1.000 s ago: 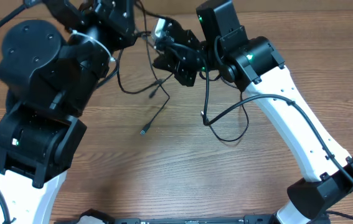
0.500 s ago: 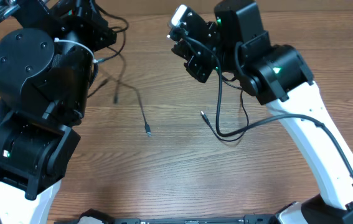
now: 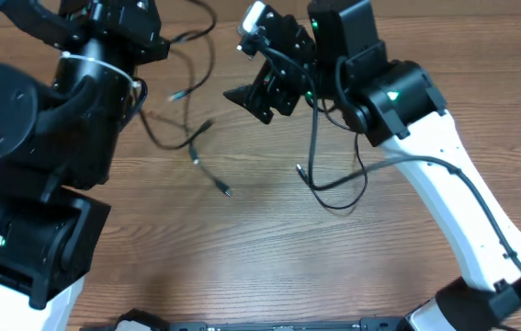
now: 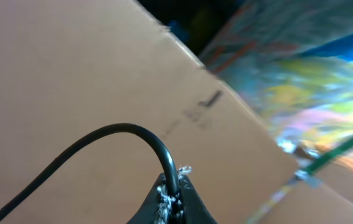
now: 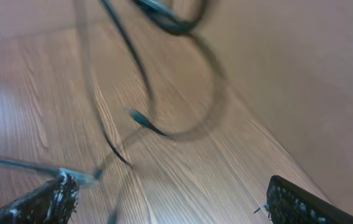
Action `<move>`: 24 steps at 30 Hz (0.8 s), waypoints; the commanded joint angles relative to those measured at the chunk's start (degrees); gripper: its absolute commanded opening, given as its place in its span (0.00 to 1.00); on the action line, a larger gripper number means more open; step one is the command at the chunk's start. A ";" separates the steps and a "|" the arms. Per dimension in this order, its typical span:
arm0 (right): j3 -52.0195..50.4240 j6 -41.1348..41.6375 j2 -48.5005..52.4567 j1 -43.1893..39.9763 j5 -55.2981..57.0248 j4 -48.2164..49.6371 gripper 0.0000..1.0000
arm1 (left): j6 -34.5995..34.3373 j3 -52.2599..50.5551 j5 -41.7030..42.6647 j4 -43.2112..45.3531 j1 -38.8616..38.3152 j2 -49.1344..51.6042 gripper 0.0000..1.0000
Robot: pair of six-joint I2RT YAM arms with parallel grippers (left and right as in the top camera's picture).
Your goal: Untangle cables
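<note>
- Step in hand: drawing strands apart; the left gripper (image 4: 173,200) is pinched tight on one cable (image 4: 120,128), raised at the far left
- The right gripper (image 5: 171,202) is spread wide and empty above the loose cables (image 3: 170,142) on the table (image 3: 242,262)
- Next, probably: right gripper picks a separate strand
- Count: two grippers, at least four plug ends (image 3: 226,190); number of strands unclear

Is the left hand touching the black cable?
Touching. The left wrist view shows the black cable running down into the left hand, pinched between its shut fingertips.
</note>
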 commanded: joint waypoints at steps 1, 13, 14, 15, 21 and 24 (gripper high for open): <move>-0.02 0.02 2.03 0.22 -5.64 1.68 0.94 | -2.99 1.29 6.91 0.83 -0.26 -1.09 0.04; -0.02 0.26 4.28 2.05 -8.07 5.51 0.82 | -8.17 1.29 14.95 0.68 -0.28 -1.07 0.04; -0.02 0.42 4.28 2.32 -8.07 5.77 0.81 | -8.61 1.29 15.54 0.72 -0.28 -1.07 0.04; -0.02 0.55 4.28 2.56 -8.09 5.97 0.80 | -8.96 1.29 15.93 0.81 -0.28 -1.07 0.04; -0.02 0.68 4.28 4.63 -8.46 6.45 0.04 | -8.87 1.29 15.98 0.57 -0.26 -1.07 0.04; -0.02 0.63 4.28 4.98 -8.44 5.57 0.04 | -7.65 1.29 13.90 -1.01 -0.26 -1.05 0.04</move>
